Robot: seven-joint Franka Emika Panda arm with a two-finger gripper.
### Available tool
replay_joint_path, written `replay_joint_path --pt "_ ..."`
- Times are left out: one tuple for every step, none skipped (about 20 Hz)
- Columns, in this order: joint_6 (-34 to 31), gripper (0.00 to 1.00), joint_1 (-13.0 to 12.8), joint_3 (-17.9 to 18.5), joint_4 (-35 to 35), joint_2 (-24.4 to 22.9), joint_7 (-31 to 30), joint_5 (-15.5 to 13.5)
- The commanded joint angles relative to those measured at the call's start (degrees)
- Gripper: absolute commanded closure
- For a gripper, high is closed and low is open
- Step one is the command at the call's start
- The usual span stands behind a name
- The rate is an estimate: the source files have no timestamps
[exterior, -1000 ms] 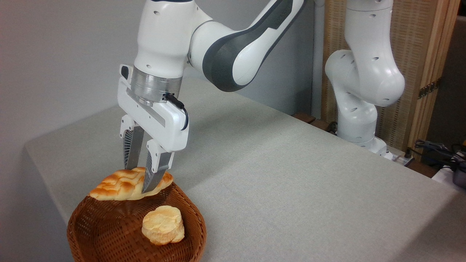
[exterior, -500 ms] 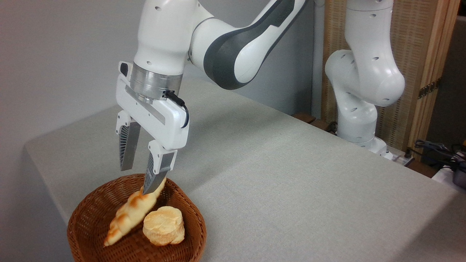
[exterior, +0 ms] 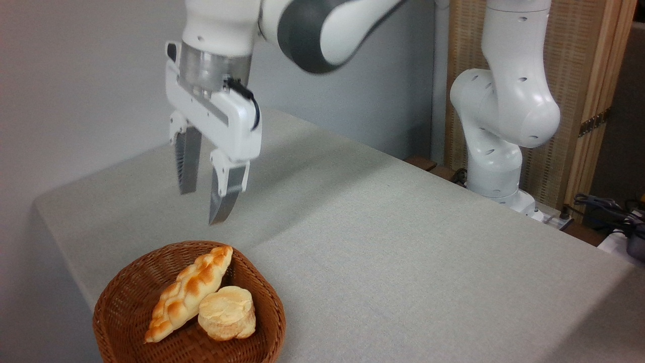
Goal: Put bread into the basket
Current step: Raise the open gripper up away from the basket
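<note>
The long braided golden bread lies inside the brown wicker basket at the lower left, slanted from the back rim down toward the front left. Its lower right side touches a small round pale bun in the same basket. My gripper hangs well above the basket's back rim, open, with nothing between its fingers. Clear air separates the fingertips from the bread.
The basket sits near the front left corner of the grey cloth-covered table. The arm's white base stands at the table's far right edge, with a wooden screen and cables behind it.
My gripper opened and let the bread drop; it slid down and settled in the basket against the bun. The gripper then rose straight up, away from the basket.
</note>
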Motion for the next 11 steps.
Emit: replay_joint_path --pt "-7.98 0.0 -0.34 -0.58 2.51 -1.42 -3.06 3.64" --pt "-8.77 0.0 -0.34 -0.58 2.51 -1.68 -3.15 4.51" --pt "-10.0 0.0 -0.34 -0.58 2.6 -1.68 -3.15 5.65" --pt "-11.75 0.0 -0.34 -0.58 2.6 -1.68 -3.24 6.44" --pt "-13.68 0.0 -0.34 -0.58 2.6 -1.59 -3.5 6.97" --pt "-15.35 0.0 -0.34 -0.49 2.51 -1.59 -4.02 7.41" --pt "-15.89 0.0 -0.34 -0.4 2.6 -1.59 -4.46 7.42" --pt "-15.9 0.0 -0.34 -0.23 2.6 -1.51 -4.82 7.42" --pt "-15.9 0.0 -0.25 0.04 2.6 -1.59 -5.08 7.42" --pt "-15.9 0.0 0.1 0.21 2.6 -1.51 -5.08 6.81" --pt "-15.9 0.0 0.28 0.3 2.6 -1.51 -5.0 6.63"
